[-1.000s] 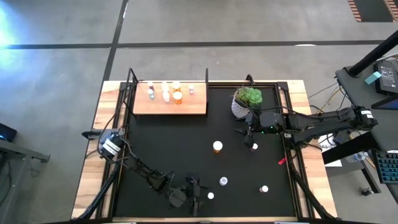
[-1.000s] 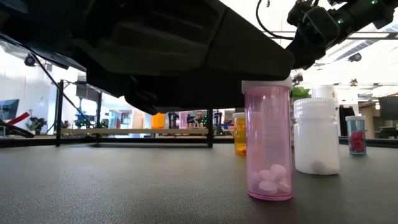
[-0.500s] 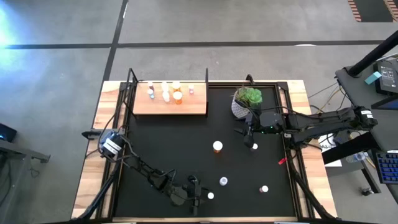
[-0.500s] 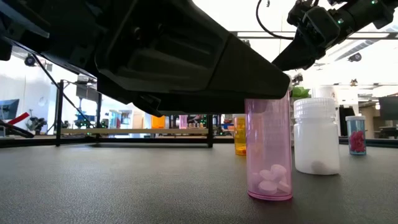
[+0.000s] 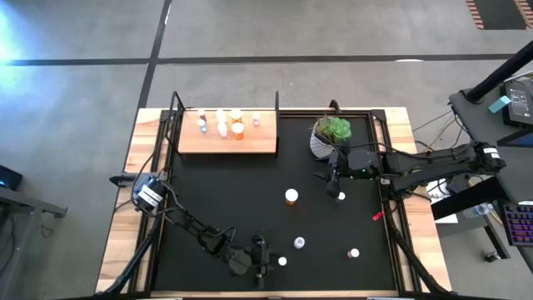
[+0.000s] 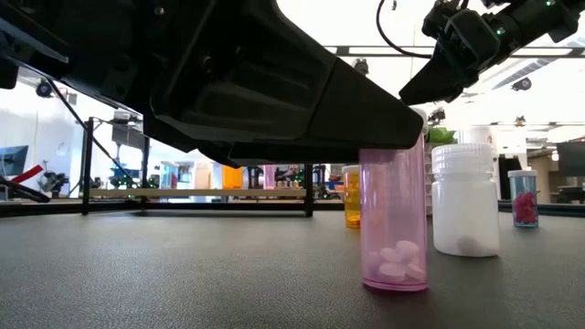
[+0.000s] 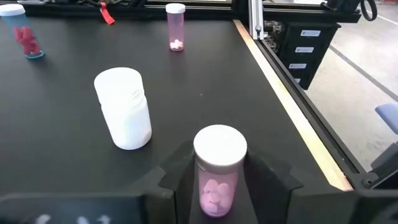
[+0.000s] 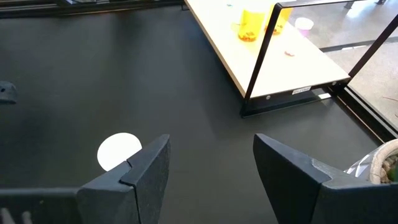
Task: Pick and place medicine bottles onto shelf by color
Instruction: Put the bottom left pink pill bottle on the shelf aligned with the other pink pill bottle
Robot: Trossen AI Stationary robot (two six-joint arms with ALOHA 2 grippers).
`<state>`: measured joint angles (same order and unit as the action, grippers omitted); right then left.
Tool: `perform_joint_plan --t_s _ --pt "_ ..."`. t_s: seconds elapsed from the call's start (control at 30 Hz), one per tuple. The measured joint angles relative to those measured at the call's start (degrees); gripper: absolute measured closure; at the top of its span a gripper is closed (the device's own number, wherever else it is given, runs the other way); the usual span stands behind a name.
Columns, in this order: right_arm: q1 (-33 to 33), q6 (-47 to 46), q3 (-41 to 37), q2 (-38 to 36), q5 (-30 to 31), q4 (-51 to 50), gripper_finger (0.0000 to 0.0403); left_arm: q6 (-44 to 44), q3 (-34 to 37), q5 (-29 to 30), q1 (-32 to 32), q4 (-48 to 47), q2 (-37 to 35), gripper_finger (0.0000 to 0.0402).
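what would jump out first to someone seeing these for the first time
The pink pill bottle at the mat's near edge, standing between the jaws of the left gripper, is at the lower middle of the left wrist view. Next, the wooden shelf at the far left corner, already carrying several bottles. Then the potted plant on the far side, with the right gripper hovering open just before it.

Shelf (image 5: 227, 140) at mat's (image 5: 216, 200) far-left corner — plant pot (image 5: 326, 138) to its right, loose bottles (image 5: 291, 197) nearer.

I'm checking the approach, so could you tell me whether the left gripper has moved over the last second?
Yes. In the low view, the left gripper has come down around the pink bottle, now hiding its cap.
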<state>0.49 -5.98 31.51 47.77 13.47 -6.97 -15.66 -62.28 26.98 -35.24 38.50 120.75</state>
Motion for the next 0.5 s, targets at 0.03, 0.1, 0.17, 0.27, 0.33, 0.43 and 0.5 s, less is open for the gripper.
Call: perform_joint_plan --t_s 0.03,0.1,0.17,0.27,0.33,0.43,0.5 --pt "-0.01 0.00 0.00 0.00 -0.01 0.00 0.0181 0.00 0.00 0.00 0.00 0.02 0.00 0.0297" --pt "0.00 0.00 0.00 0.00 -0.01 0.01 0.0181 0.00 0.00 0.00 0.00 0.02 0.00 0.0298" --pt "-0.02 0.00 0.00 0.00 0.01 0.01 0.0181 -0.03 0.00 0.00 0.00 0.04 0.00 0.0299" --pt "-0.01 0.00 0.00 0.00 -0.01 0.01 0.0181 -0.04 0.00 0.20 0.00 0.02 -0.22 0.0299" --pt "-0.01 0.00 -0.01 0.00 0.00 0.01 0.0181 0.00 0.02 1.00 0.02 0.06 -0.82 0.0300" --pt "-0.02 0.00 0.00 0.00 -0.01 -0.01 0.0181 1.61 0.16 5.43 0.01 -1.03 -2.69 0.0300" --pt "0.00 0.00 0.00 0.00 -0.01 -0.01 0.0181 2.75 0.42 9.59 0.08 -3.97 -5.03 0.0300"
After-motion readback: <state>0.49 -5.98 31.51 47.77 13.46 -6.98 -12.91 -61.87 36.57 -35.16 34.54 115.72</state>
